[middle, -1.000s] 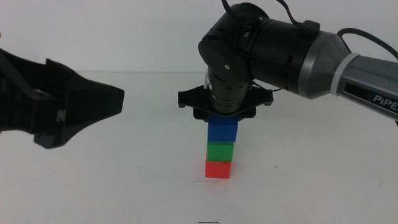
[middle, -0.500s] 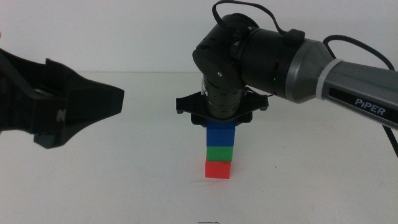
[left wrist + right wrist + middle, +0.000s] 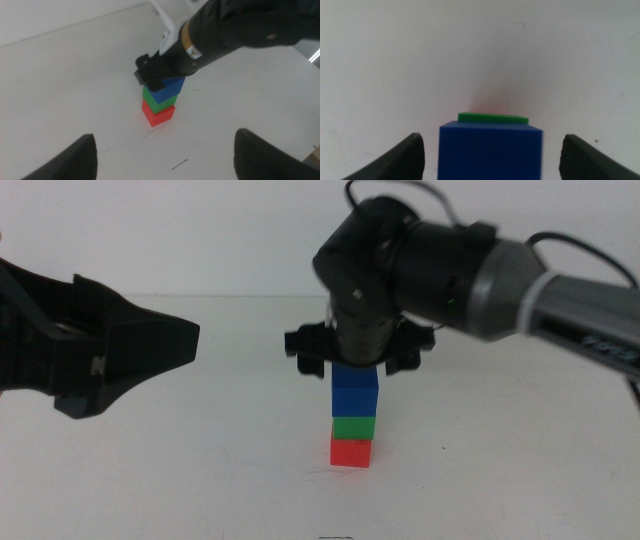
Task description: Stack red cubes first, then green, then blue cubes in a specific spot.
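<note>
The red cube [image 3: 351, 451] sits on the white table with the green cube [image 3: 354, 426] on it and the blue cube [image 3: 355, 392] on top, a straight stack of three. My right gripper [image 3: 357, 364] hovers just over the blue cube, jaws open. In the right wrist view the blue cube [image 3: 490, 152] lies between the wide-apart jaws, touching neither, with an edge of the green cube [image 3: 492, 118] showing behind it. The left wrist view shows the red cube [image 3: 158, 111], green cube [image 3: 150, 96] and blue cube [image 3: 171, 87]. My left gripper [image 3: 150, 355] waits open at the left.
The plain white tabletop [image 3: 200, 480] surrounds the stack, with no other objects on it. The right arm [image 3: 520, 285] reaches in from the right above the stack. A small dark mark [image 3: 179, 164] lies on the table near the stack.
My right gripper has opened over the blue cube, which stays on the stack. The left gripper has not moved.
</note>
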Motion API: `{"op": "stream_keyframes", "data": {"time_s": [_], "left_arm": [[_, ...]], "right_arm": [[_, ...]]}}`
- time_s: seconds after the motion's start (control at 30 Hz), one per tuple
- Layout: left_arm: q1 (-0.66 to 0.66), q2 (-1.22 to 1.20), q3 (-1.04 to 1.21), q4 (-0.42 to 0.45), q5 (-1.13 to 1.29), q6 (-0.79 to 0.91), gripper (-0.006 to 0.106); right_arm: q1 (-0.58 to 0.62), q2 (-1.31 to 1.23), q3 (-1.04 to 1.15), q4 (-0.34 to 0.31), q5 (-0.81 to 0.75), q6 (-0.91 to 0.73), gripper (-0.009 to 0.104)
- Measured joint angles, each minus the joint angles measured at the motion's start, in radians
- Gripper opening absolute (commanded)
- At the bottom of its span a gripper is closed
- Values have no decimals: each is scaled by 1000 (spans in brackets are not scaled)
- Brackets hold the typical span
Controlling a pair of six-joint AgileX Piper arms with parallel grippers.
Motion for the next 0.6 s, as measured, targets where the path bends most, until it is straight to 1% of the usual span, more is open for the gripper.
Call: {"op": "stream_keyframes", "data": {"time_s": [0.07, 0.1, 0.23, 0.33, 0.47, 0.6], "left_arm": [[0, 0, 0, 0, 0, 0, 94], [0, 0, 0, 0, 0, 0, 94], [0, 0, 0, 0, 0, 0, 94], [0, 0, 0, 0, 0, 0, 94], [0, 0, 0, 0, 0, 0, 94], [0, 0, 0, 0, 0, 0, 94]], "right_arm": [[0, -36, -1, -9, 4, -20, 84], [0, -62, -1, -24, 8, -29, 84], [-14, -185, -8, -107, 52, -51, 84], [-77, -290, 5, -120, 68, -111, 84], [-227, -448, 129, -66, -3, -244, 84], [-388, -665, 343, 30, -130, -386, 84]]}}
